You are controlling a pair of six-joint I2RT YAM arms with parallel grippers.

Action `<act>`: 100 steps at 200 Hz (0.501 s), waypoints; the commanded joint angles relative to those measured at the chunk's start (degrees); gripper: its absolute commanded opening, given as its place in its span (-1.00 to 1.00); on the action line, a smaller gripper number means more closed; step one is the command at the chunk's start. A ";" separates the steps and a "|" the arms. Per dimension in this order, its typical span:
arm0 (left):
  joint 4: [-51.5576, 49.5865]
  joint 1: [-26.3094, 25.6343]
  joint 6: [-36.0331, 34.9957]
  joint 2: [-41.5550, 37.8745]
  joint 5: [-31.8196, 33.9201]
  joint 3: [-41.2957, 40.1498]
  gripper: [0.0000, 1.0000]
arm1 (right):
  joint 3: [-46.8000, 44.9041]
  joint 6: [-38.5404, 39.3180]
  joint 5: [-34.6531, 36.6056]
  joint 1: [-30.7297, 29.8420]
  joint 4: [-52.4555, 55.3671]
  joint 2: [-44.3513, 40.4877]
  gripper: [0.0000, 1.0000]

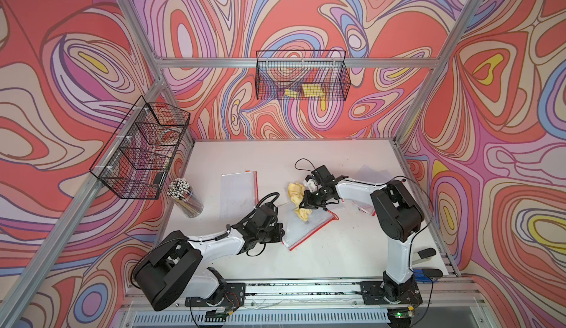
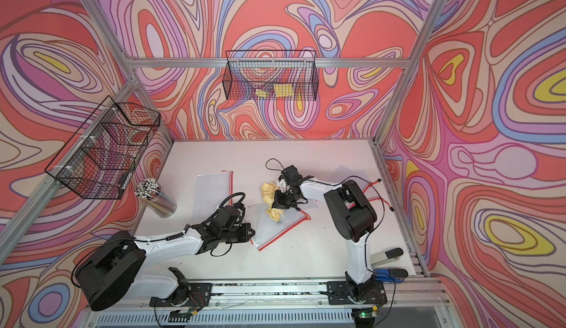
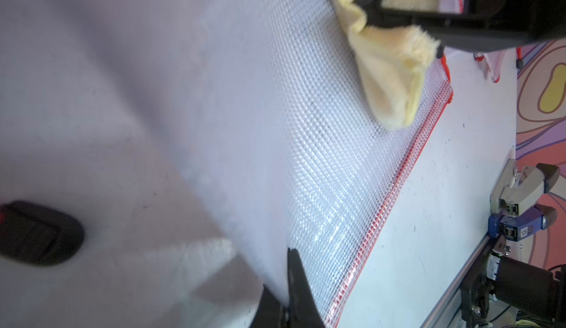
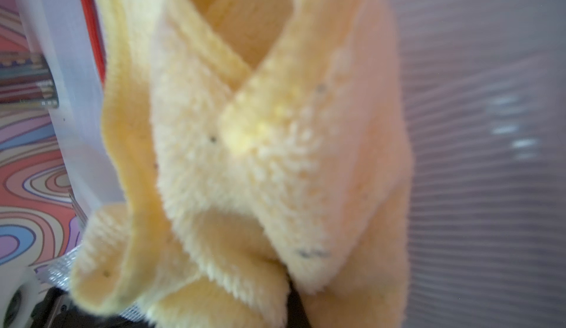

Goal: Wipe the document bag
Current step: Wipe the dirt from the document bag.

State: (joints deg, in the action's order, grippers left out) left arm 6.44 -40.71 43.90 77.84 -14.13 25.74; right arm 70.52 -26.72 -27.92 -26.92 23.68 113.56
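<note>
The document bag [image 1: 307, 228] is a see-through plastic pouch with a fine white grid woven through it and a red zip [image 3: 395, 188] along one long edge. It looks glossy and slightly rippled, not fully flat. It lies near the middle of the white table [image 1: 343, 250], between the two arms, in both top views. Its long axis runs on a diagonal from the near left towards the far right, with the red zip on the side facing the front rail. The left fingers [image 3: 298, 286] are pressed together on the bag's edge at its near-left end, the sheet passing between them. The right fingers [image 3: 398, 20] pinch a fluffy yellow cloth [image 1: 303, 213], bunched into soft folds and flecked with small dark specks in the right wrist view. The cloth's hanging end [image 3: 395, 90] rests on the bag's mesh close to the zip's far end.
</note>
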 commanded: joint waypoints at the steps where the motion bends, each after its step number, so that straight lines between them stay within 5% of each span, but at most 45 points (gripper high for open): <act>1: -2.68 0.36 -1.36 1.38 0.50 0.80 -1.00 | -1.57 2.86 9.35 3.51 6.02 -1.16 -1.00; 32: -2.87 0.85 -1.78 4.05 0.55 1.69 -1.00 | -0.42 1.36 6.78 2.64 6.31 -4.40 -1.00; 74: -1.64 1.10 -2.17 9.04 -1.90 5.23 -1.00 | 5.31 -2.32 4.55 -10.57 4.50 -1.92 -1.00; 100: -1.42 1.07 -2.30 9.24 -1.78 5.64 -1.00 | 5.75 -5.69 -0.94 -13.83 -1.70 1.88 -1.00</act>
State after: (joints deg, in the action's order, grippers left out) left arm 7.16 -40.01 42.57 86.06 -16.10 31.14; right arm 75.66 -28.82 -24.10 -38.72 26.61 111.72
